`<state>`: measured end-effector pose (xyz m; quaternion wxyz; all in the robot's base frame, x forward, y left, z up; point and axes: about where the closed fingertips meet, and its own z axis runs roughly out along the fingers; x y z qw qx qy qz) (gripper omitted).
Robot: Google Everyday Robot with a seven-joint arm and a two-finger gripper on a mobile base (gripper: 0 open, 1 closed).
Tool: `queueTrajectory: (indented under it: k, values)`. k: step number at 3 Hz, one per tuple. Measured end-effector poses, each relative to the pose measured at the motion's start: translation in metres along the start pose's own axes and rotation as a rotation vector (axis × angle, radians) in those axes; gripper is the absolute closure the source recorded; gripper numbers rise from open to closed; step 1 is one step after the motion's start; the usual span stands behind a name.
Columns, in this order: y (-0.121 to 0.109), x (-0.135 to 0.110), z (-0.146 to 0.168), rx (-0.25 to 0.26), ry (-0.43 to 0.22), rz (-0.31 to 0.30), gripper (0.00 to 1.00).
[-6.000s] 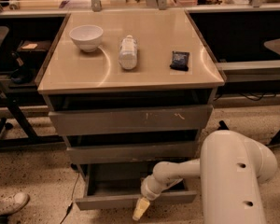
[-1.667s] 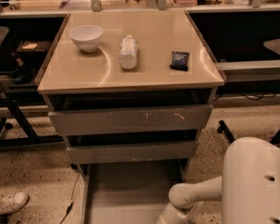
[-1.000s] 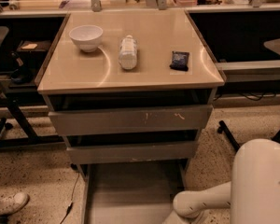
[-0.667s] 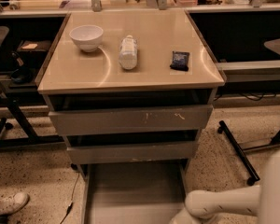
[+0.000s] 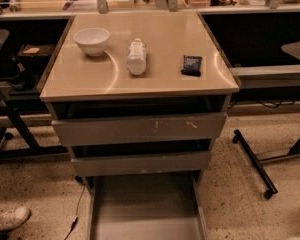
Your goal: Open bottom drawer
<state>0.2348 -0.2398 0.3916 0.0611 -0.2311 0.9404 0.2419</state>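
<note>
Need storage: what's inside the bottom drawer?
The pulled-out bottom drawer shows bare grey tray floor; its front cut off, its rear hidden under the middle drawer; end effector out of view.

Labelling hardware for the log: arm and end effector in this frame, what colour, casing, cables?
Nothing to describe: the arm and end effector are both out of the camera view. Only the cabinet shows, with its bottom drawer pulled out.

Bowl (image 5: 92,40), bottle (image 5: 136,57), dark packet (image 5: 192,65)
</note>
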Motion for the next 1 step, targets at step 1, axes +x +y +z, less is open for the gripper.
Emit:
queueTrajectory:
  k: [1]
  values:
    - [-0.0136, 0.029, -0.0284, 0.065, -0.038, 0.081, 0.0]
